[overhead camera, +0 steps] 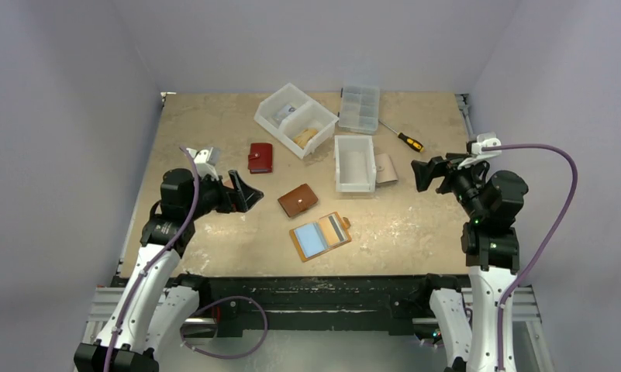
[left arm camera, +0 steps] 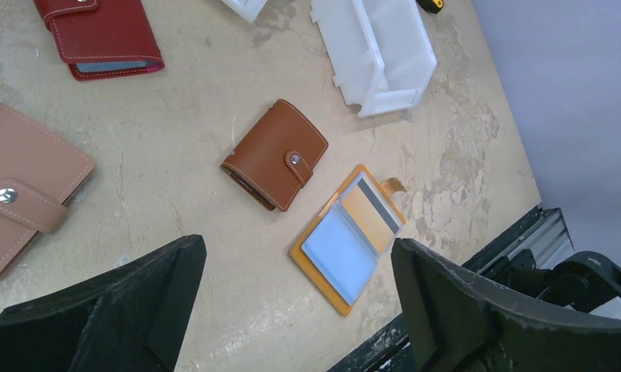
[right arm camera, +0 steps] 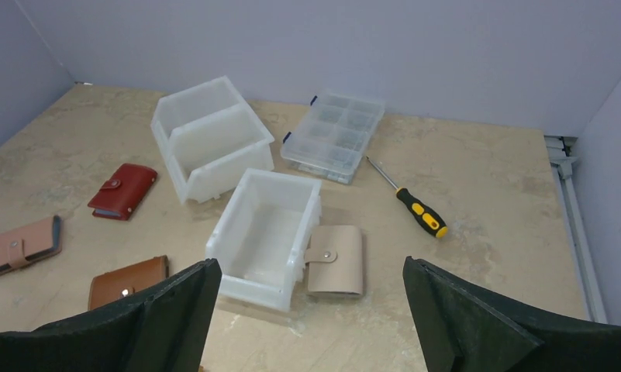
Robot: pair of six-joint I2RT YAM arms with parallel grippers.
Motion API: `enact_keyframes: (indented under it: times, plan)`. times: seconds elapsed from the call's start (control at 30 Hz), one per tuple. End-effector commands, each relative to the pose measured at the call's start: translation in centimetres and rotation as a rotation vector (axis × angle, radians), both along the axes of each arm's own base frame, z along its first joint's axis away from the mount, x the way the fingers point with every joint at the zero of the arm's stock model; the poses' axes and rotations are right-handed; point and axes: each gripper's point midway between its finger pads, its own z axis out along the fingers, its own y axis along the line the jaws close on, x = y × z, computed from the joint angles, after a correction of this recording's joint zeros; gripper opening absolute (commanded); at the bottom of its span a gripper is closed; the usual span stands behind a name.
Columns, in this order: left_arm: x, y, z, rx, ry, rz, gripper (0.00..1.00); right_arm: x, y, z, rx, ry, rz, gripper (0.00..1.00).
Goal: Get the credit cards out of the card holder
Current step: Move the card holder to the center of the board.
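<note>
Held off to either side of an untouched card holder, both arms were empty-handed.
The orange card holder lay open on the table near its front edge, between the two arms. The credit cards sat tucked in its pockets, a light blue one and a grey-striped one showing, and none appeared drawn out. The left gripper and right gripper each had fingers spread wide, holding nothing, well apart from the holder. Judging by this, every removal remained to be done.

Orange card holder open flat; light-blue card, striped card inside pockets.
</note>
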Motion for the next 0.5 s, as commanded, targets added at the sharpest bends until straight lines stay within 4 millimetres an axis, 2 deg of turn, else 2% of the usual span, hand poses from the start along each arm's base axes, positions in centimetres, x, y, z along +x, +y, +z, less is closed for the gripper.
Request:
enact_keyframes:
  times: [0.0, 0.2, 0.33, 0.47]
  plan:
    - [-0.2, 0.1, 0.4, -0.002, -0.053, -0.008, 0.99, -0.1, 0.8, -0.6, -0.031, 0.006, 0.064, 0.99]
    - [-0.3, 0.0, 0.9, -0.003, -0.082, -0.014, 0.99, -0.9, 3.6, -3.4, -0.123, 0.044, 0.3, 0.99]
    - [-0.2, 0.0, 1.0, -0.003, -0.087, -0.014, 0.99, -2.6, 6.1, -7.3, -0.245, 0.11, 0.609, 0.99]
    - [-0.2, -0.1, 0.8, -0.008, -0.083, -0.021, 0.99, -3.4, 8.1, -11.0, -0.37, 0.207, 0.77, 0.99]
